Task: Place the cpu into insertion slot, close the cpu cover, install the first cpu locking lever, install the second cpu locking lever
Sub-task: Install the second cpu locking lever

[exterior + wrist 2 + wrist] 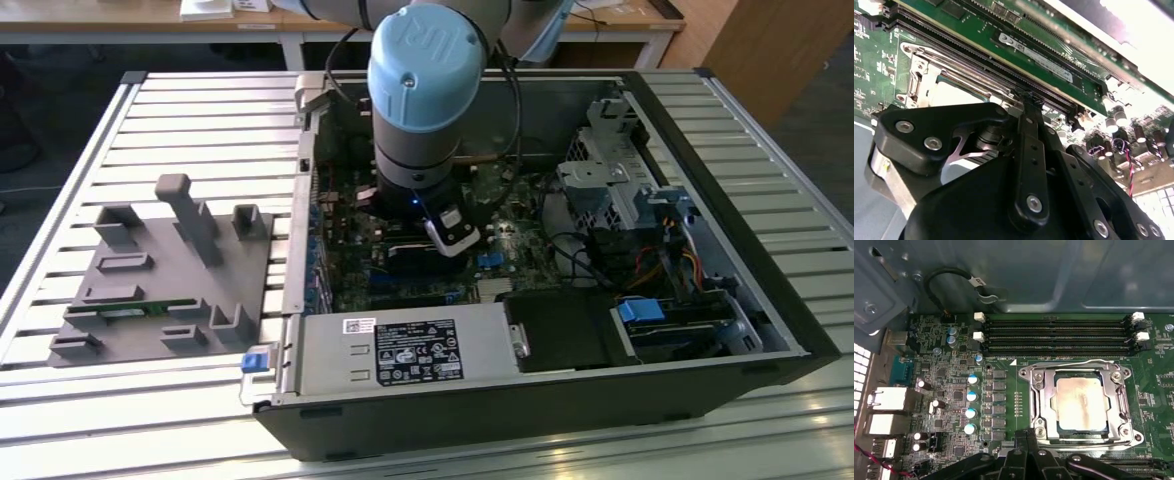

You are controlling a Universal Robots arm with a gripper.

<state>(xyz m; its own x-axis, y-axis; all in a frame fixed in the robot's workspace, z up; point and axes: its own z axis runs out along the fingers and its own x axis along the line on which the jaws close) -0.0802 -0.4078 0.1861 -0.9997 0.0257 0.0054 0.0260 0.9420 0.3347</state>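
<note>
Two steps looked done, judging by how things lay: the cpu (pixel 1079 402) sat flat in its socket on the green motherboard (pixel 1004 365), dull metal top facing up, and the cpu cover (pixel 1041 400) lay down around it, framing the chip in its window. That left the locking levers as the step in hand, by my reading. Thin wire arms ran along the socket's edges, but whether either was latched could not be told.

The gripper (pixel 1026 434) hung at an edge of the socket right beside a bank of memory slots. Its fingers were drawn together with nothing seen between them. In the second wrist view the joined tips (pixel 1029 97) reached right to the socket's metal rim, close enough that contact could not be ruled out.

Being square, the chip had no real long axis; its sides ran parallel and square to the memory slots, and the cover sat the same way.

Seating a lever would likely call for a steady push down and sideways under its hook, with the tips kept off the chip's face.
</note>
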